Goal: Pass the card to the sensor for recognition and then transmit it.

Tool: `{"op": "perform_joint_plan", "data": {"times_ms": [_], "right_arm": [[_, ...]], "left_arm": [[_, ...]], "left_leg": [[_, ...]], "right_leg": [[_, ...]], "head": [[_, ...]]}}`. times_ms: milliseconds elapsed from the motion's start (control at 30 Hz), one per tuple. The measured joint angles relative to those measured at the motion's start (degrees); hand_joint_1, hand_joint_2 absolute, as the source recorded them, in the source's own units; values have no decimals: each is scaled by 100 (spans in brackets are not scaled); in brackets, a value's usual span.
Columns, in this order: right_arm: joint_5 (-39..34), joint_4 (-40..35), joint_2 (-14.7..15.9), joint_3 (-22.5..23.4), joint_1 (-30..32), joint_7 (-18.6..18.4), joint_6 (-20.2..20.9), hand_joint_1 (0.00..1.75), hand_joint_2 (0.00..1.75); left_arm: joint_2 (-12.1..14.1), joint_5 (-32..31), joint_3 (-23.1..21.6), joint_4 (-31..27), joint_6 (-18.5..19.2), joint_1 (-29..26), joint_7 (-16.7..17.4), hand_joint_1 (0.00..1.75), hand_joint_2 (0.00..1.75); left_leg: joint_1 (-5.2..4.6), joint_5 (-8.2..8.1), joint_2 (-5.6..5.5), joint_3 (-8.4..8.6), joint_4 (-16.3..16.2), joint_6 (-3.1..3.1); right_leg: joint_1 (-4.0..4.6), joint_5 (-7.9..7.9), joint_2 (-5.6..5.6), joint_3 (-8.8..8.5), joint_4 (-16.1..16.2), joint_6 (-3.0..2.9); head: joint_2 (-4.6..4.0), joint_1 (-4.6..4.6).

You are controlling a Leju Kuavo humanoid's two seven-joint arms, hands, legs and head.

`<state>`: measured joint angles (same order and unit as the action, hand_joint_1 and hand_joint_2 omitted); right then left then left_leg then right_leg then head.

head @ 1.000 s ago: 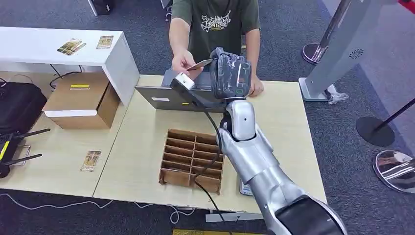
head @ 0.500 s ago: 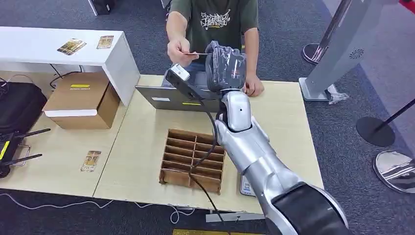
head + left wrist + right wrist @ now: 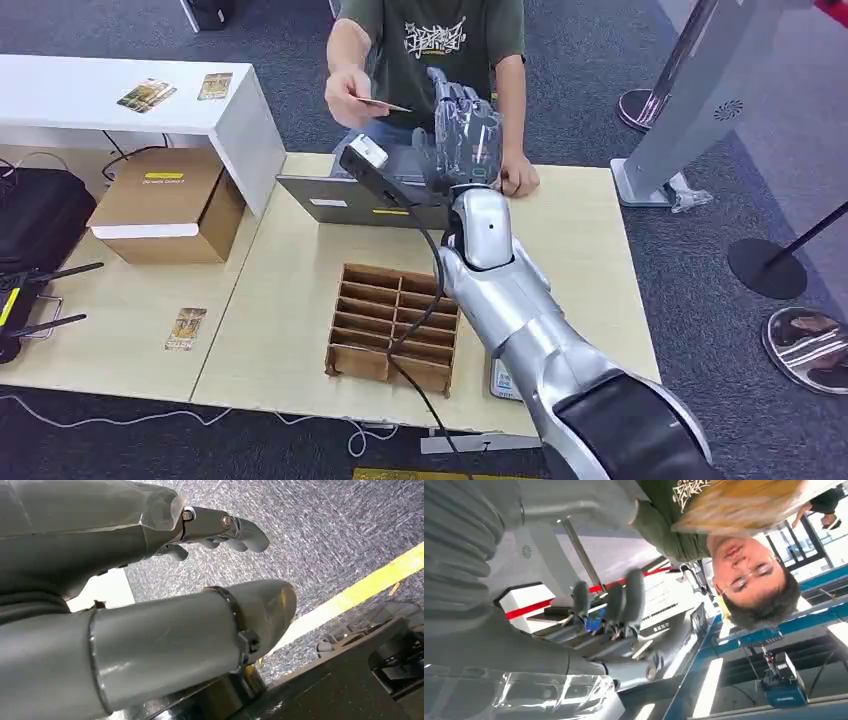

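The handover step appears complete. The thin, flat rectangular card (image 3: 381, 103), brownish along its visible edge, sits pinched in the person's hand (image 3: 345, 88) at about 11 o'clock from the right robot hand (image 3: 462, 130), near it but clear of it. The card is held roughly level and shows nearly edge-on, so its printed face cannot be read.

The right robot hand is raised at the far edge of the pale wooden table (image 3: 590, 260), its dark fingers (image 3: 452, 100) spread and upright, holding nothing. In the right wrist view the fingers (image 3: 624, 600) also stand apart with nothing between them. The left robot hand (image 3: 150, 625) hangs over grey carpet; its fingers (image 3: 235, 527) curl inward, and no object is visible in them.

A small white-headed device on a dark stalk (image 3: 366, 156) — the right arm's own wrist camera — sits at about 8 o'clock from the right robot hand, in front of a grey flat unit (image 3: 330, 200).

Judgement: the card has been transmitted and only withdrawal remains. The next move calls for bringing the right arm back toward the robot without catching the black cable (image 3: 432, 262) or the brown slotted wooden organiser (image 3: 385, 330) — both lie under its return path.
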<state>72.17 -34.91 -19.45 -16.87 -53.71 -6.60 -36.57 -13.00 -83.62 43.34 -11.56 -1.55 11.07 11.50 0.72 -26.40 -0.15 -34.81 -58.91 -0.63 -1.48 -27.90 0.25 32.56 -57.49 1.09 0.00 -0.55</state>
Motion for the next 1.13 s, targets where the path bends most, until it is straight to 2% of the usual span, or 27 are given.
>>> {"op": "perform_joint_plan", "data": {"times_ms": [333,533,700,800,967,1133], "right_arm": [[66,-85,0,0,60,129,-151,0,175],[136,-508,2,0,382,349,-188,0,175],[258,-1367,55,-2,1052,446,-190,0,175],[384,-2188,155,-7,1621,575,-199,0,175],[538,-3559,295,18,2587,982,-199,0,175],[667,-4772,400,166,3413,1231,-199,0,175]], "left_arm": [[13,-7,0,0,-39,-4,22,0,0],[33,44,0,0,-94,-39,22,0,0],[61,96,0,0,-162,-120,-33,0,0],[83,146,2,0,-231,-184,-68,0,0],[107,234,15,0,-348,-274,-105,0,0],[133,251,48,0,-391,-354,-155,0,0]], "left_leg": [[0,0,0,0,0,0],[0,0,1,0,0,0],[0,-1,0,0,0,0],[0,-2,0,0,0,1],[0,-7,-2,-1,0,1],[0,-8,-2,-1,0,-1]], "right_leg": [[0,0,0,0,0,0],[0,-1,0,1,0,0],[0,-1,-1,3,1,0],[0,-2,0,3,2,0],[0,-5,-1,4,3,2],[0,-7,-1,4,4,2]], "head": [[0,2],[0,2],[0,0],[0,0],[0,0],[0,-2]]}}
